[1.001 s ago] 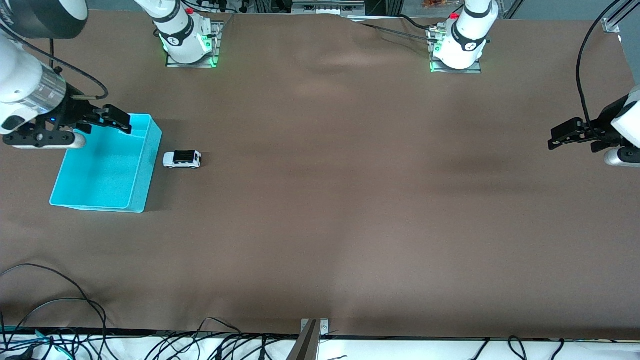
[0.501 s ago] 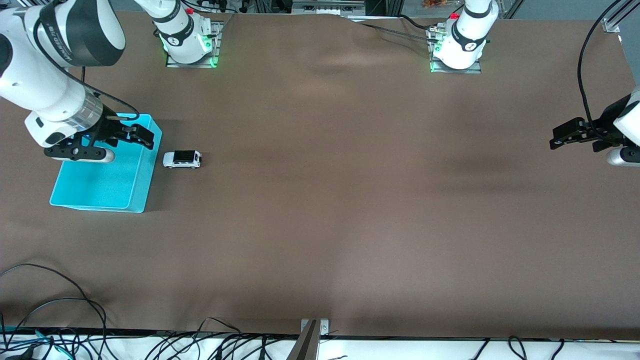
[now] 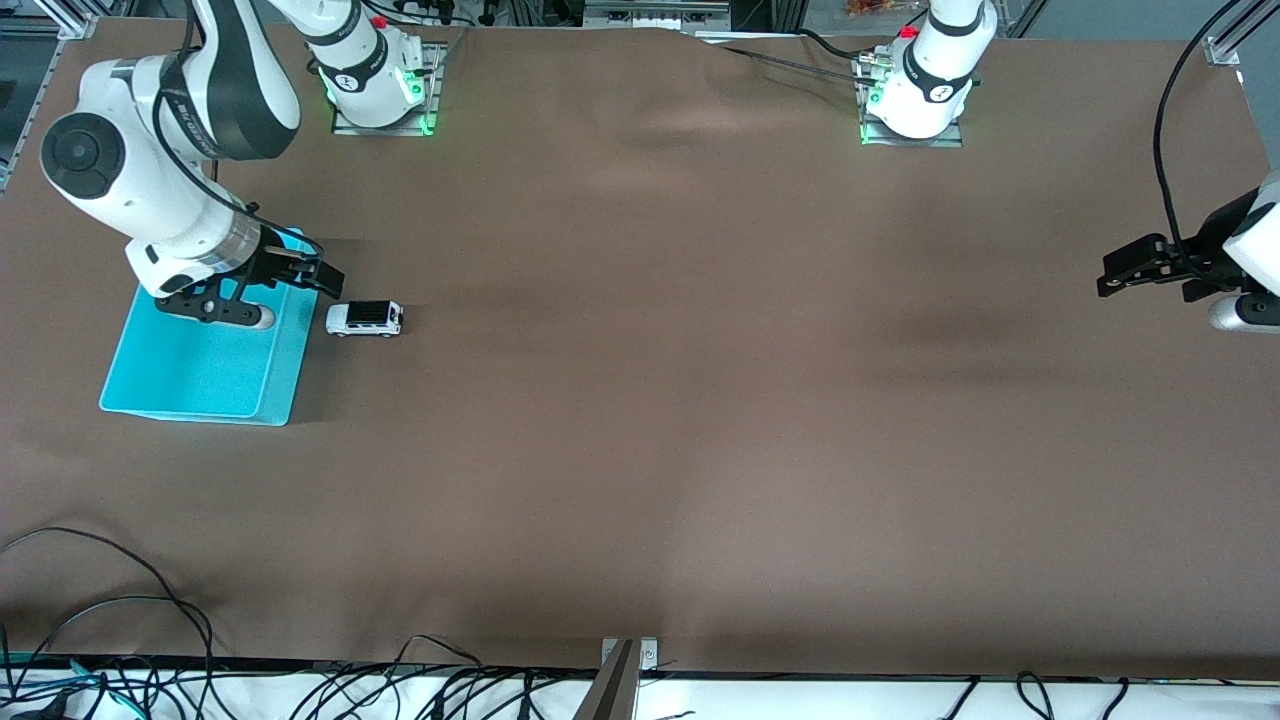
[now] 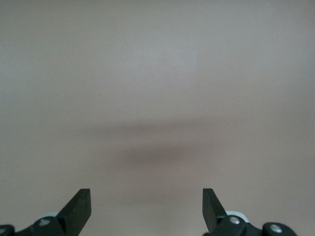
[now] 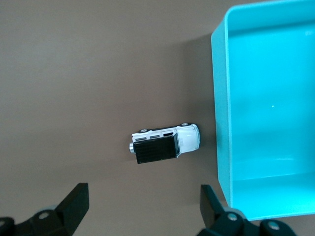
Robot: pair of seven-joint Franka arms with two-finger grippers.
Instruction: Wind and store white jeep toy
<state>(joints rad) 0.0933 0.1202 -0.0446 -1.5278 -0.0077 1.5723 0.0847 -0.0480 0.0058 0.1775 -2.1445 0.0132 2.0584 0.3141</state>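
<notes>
White jeep toy [image 3: 364,318] on worktop [image 3: 700,400] beside cyan bin [image 3: 285,380]; we see right gripper [image 3: 322,277] over bin edge, fingers spread; left gripper [image 3: 1125,270] waits, fingers spread

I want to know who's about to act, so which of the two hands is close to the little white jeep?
The right hand, open over the cyan bin's edge beside the white jeep toy. The left hand waits, open, at the table's other end.

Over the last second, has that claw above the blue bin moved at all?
Yes. The right end effector has crossed over the bin toward the jeep, which lies beside the bin.
</notes>
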